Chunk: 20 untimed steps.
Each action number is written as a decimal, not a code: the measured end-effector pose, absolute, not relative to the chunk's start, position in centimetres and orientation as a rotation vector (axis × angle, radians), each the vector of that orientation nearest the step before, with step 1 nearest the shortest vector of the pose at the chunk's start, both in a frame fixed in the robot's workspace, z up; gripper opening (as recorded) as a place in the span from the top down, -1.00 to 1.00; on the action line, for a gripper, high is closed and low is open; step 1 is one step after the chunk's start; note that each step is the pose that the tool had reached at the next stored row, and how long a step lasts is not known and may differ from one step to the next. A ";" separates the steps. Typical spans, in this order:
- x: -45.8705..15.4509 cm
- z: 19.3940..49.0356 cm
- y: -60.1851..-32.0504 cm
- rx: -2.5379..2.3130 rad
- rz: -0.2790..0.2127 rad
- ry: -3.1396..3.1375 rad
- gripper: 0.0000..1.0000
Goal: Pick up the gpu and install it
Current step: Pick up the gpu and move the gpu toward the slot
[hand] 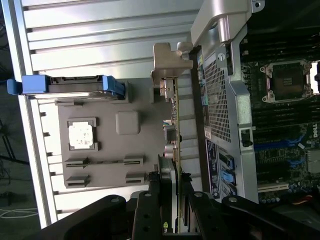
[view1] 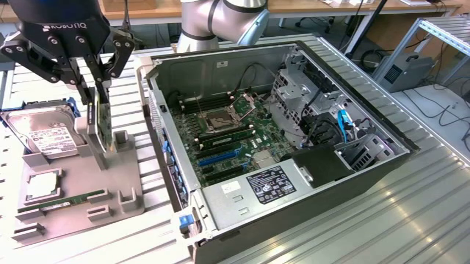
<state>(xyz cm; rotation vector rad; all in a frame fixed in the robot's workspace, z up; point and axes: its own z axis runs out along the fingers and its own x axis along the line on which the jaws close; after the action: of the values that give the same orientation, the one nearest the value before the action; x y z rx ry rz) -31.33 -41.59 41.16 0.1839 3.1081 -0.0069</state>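
Note:
The gpu (view1: 97, 124) is a thin dark card standing on edge over the grey holder tray (view1: 74, 176), at the exterior view's left. Its lower edge is down between the tray's upright posts; whether it rests on them I cannot tell. My gripper (view1: 93, 88) is shut on the card's upper part, one finger on each face. In the wrist view the gpu (hand: 176, 125) appears edge-on, with its silver bracket (hand: 169, 62) at the far end. My gripper (hand: 176, 200) clamps it from both sides.
On the tray lie a hard drive (view1: 48, 135) in blue rails, a CPU (view1: 43, 186) and a green RAM stick (view1: 63, 202). The open computer case (view1: 367, 165) stands right beside the tray, its motherboard (view1: 228, 137) and blue slots (view1: 219, 159) exposed.

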 end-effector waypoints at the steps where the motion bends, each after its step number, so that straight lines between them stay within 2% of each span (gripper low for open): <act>1: -31.3 41.2 -41.6 0.184 -0.007 3.108 0.46; 20: -31.3 41.9 -41.6 0.184 -0.007 3.108 0.46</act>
<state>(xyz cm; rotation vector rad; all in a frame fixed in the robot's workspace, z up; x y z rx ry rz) -31.33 -41.59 41.95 0.1839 3.1080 -0.0069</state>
